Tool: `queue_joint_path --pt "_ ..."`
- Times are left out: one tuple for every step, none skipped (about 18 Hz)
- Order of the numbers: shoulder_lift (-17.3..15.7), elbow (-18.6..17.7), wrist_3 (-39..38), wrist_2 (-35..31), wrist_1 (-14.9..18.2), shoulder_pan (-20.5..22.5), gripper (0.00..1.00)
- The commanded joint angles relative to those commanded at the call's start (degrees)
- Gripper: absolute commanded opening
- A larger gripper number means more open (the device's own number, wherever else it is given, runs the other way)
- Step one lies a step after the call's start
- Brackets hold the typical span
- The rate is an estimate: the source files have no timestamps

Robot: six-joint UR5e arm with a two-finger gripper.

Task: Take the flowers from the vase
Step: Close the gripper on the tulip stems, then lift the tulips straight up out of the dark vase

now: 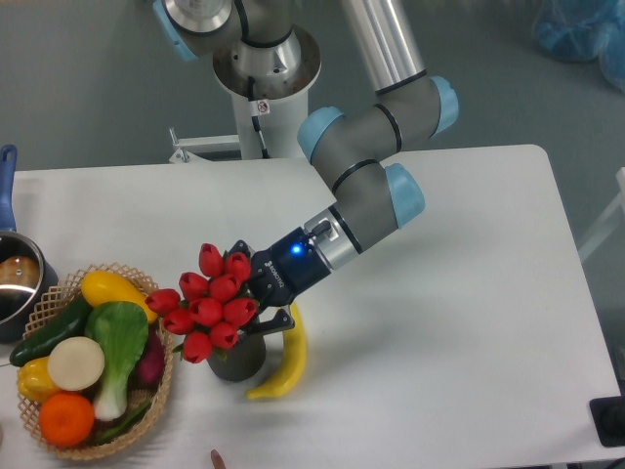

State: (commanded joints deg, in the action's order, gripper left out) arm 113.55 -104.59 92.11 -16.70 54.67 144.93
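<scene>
Tool (256, 303) clenched on flowers (207, 301) above vase (234, 360); its white lettering unreadable

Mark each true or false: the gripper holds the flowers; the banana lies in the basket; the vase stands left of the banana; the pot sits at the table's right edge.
1. The gripper holds the flowers. True.
2. The banana lies in the basket. False: it lies on the table, right of the vase.
3. The vase stands left of the banana. True.
4. The pot sits at the table's right edge. False: it is at the left edge.
</scene>
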Motion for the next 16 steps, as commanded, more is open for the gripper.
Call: queue_joint_path --pt "0.00 -0.17 0.00 0.00 0.09 0.00 0.42" --pt "-0.09 -0.26 0.00 0.09 0.09 0.00 0.42" --pt "-0.09 -0.26 0.00 0.09 0.09 0.09 0.42" --pt "-0.09 -0.18 0.00 0.17 0.09 0.17 0.42" --pt "-0.17 -0.18 0.00 0.52 0.09 0.26 0.42" --pt "-0.26 -0.26 0.00 1.05 0.09 0.44 0.42" --pt "-0.35 -0.18 -0.09 1.23 0.09 0.44 0.42" --pt "-0.53 -0.18 -0.17 1.32 0.09 0.44 0.42" --pt "-0.61 -0.18 -0.44 1.32 0.09 0.53 0.42" --pt "-0.88 -0.26 -0.61 1.40 0.17 0.53 0.42" --pt "-1.57 -0.44 -0.70 1.67 0.17 0.53 0.43" --pt "-1.93 -0.61 -0.79 1.93 0.17 0.53 0.43" --pt "-2.46 -0.79 -0.88 2.11 0.17 0.70 0.44" --pt "-3.07 -0.79 -1.14 2.20 0.17 0.88 0.45" --pt "-3.86 -0.79 -2.19 2.11 0.17 1.14 0.45" --pt "-4.56 -0.79 -3.42 2.11 0.17 1.40 0.45"
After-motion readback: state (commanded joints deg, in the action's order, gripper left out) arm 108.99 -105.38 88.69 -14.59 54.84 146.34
